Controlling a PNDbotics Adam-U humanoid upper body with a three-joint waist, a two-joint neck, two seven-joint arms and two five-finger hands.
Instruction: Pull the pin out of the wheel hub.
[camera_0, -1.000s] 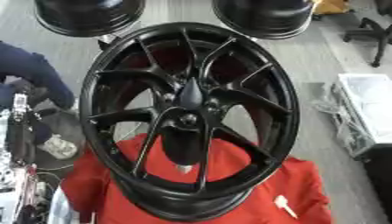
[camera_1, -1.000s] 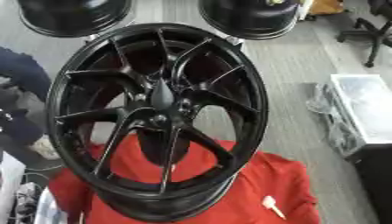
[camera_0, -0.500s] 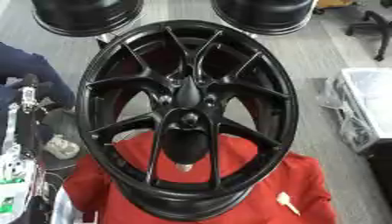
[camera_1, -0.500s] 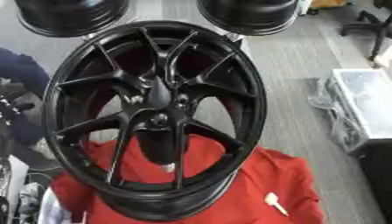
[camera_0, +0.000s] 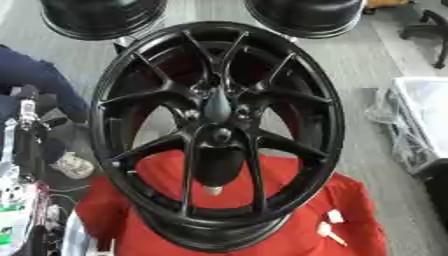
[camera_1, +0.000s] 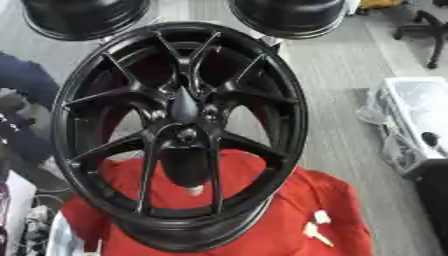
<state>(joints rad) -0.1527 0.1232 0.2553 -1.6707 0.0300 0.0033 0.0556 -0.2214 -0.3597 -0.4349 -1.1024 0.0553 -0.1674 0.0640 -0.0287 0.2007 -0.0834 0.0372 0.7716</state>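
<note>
Black wheel (camera_0: 216, 131) is being supported on red cloth (camera_0: 289, 220); hub (camera_0: 219, 134) is centred. Left hand is being shown at the left edge; finger state cannot be told.

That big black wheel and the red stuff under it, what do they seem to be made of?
The wheel looks like cast metal, probably alloy, with a glossy black coat: its spokes and rim catch pale sheen from the light. The red sheet beneath looks like soft cloth, matte, with folds and a rumpled edge. The small pale pieces lying on it could be plastic or paper; I cannot tell which.
</note>
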